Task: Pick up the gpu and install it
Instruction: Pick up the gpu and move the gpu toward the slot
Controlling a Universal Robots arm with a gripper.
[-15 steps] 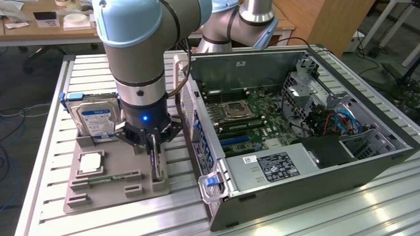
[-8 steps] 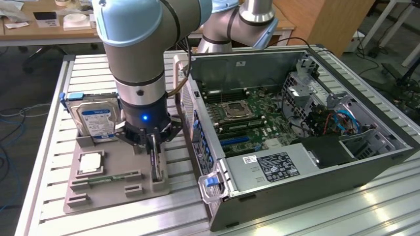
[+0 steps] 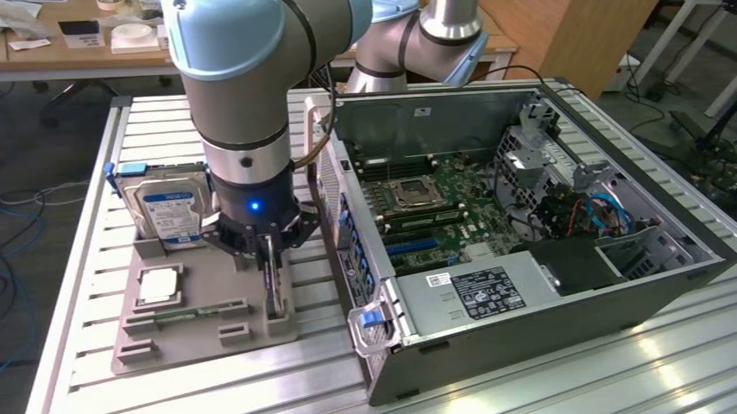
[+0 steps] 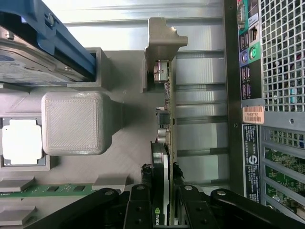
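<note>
Exterior view: my hand point(image 3: 269, 259) is down over the grey tray point(image 3: 173, 349), closed on the gpu point(image 3: 274, 297), which stands on edge in its slot. Hard drive point(image 3: 171, 211) with blue-white label behind, open computer case point(image 3: 519, 216) close on the exterior view's right. Wrist view: fingers point(image 4: 143, 191) pinch both faces; orange sticker point(image 4: 253, 114) on the case, print I can't read.

Workshop room. A silver metal table point(image 3: 86, 302) has a ribbed, slatted top, and light glints off the slats near its corner at the exterior view's lower right. Beyond its far edge is a pale wooden desk point(image 3: 47, 59) strewn with small boxes point(image 3: 78, 33) and white rolls point(image 3: 134, 34). A wooden cabinet point(image 3: 576, 34) stands at the exterior view's upper right. Loose blue cables point(image 3: 16, 216) lie on the grey floor point(image 3: 29, 267) beside the table's edge at the exterior view's left.
</note>
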